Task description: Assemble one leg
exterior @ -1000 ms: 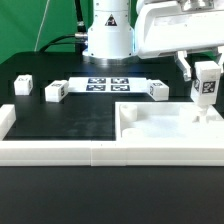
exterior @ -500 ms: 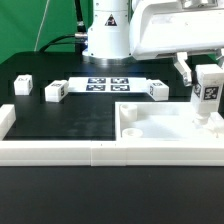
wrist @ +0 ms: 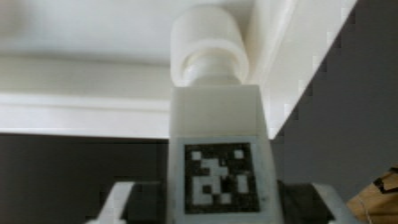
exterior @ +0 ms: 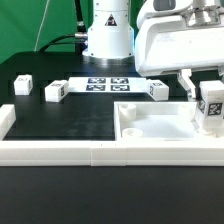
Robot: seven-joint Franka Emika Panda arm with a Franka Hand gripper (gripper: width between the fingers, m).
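Note:
My gripper (exterior: 210,108) is shut on a white leg (exterior: 211,104) with a black-and-white tag and holds it upright over the right end of the large white tray-like part (exterior: 150,125). In the wrist view the leg (wrist: 221,130) fills the middle, its tag facing the camera, its rounded peg end pointing at the round socket in the tray's corner. The gripper (wrist: 221,205) has a finger on each side of the leg. Three more legs lie on the black mat: one (exterior: 24,85), one (exterior: 55,92) and one (exterior: 158,90).
The marker board (exterior: 108,84) lies at the back middle in front of the robot base (exterior: 107,35). A low white wall (exterior: 60,152) runs along the front of the black mat, with a white corner piece (exterior: 6,118) at the exterior view's left.
The gripper with the leg has moved lower and slightly toward the exterior view's right, closer to the tray's right end. The other legs have not moved.

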